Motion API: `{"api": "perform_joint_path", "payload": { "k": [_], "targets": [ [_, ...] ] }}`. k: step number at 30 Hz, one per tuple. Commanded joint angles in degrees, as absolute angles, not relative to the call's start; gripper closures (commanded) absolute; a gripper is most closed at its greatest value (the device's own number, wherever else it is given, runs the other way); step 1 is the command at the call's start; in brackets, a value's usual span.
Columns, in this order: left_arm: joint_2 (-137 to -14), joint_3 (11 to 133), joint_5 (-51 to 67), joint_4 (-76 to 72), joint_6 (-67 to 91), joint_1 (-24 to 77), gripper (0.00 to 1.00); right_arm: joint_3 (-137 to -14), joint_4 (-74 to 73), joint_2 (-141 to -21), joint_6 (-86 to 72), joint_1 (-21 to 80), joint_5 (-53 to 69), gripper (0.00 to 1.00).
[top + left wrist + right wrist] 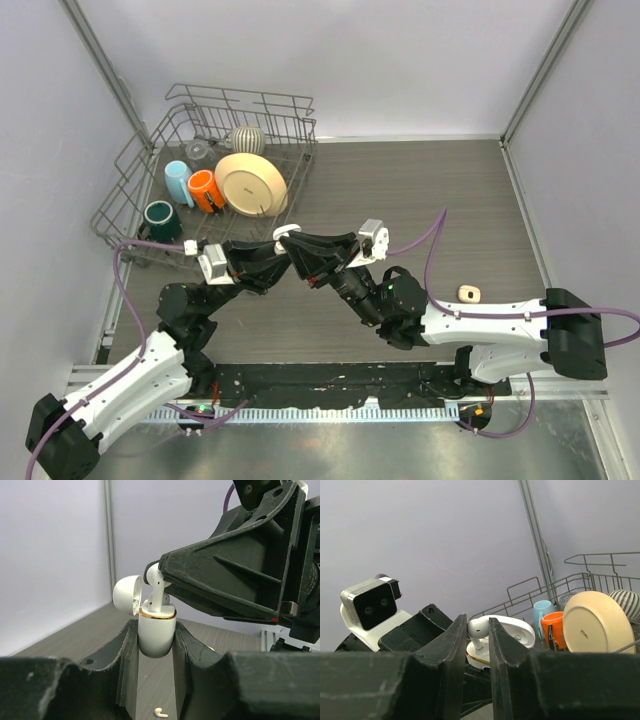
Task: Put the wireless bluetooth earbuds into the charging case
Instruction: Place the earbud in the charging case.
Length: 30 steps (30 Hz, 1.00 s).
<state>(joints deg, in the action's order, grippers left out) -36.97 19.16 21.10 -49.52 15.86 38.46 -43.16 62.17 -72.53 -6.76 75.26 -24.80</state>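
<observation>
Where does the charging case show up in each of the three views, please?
Top external: the charging case is a small white spot at centre, where the two arms meet.
Left wrist: centre, lid open, held in the left gripper.
Right wrist: low centre, just behind the right gripper.
Shared landmark: the right gripper, pinching an earbud over the case.

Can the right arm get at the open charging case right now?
Probably yes: the left fingers hold the charging case with its lid open, and the earbud in the right fingers sits at its mouth, nothing between.
</observation>
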Motion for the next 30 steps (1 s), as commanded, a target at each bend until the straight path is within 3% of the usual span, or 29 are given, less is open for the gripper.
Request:
{"api": "perform_joint_path", "payload": {
  "k": [1, 23, 30],
  "targets": [
    [-35.8, 19.8, 19.6, -55.8, 14.6, 38.4, 1.0, -43.2, 60.1, -71.3, -6.4, 75.8, -25.6, 0.99],
    [-34.5, 19.3, 18.5, -55.8, 13.9, 38.4, 1.0, -47.5, 46.5, -69.8, -8.0, 77.3, -32.6, 0.98],
    [-35.0, 19.5, 19.2, -55.8, 14.0, 38.4, 1.0, -48.2, 44.6, -69.6, -8.6, 77.3, -32.0, 0.84]
  ]
}}
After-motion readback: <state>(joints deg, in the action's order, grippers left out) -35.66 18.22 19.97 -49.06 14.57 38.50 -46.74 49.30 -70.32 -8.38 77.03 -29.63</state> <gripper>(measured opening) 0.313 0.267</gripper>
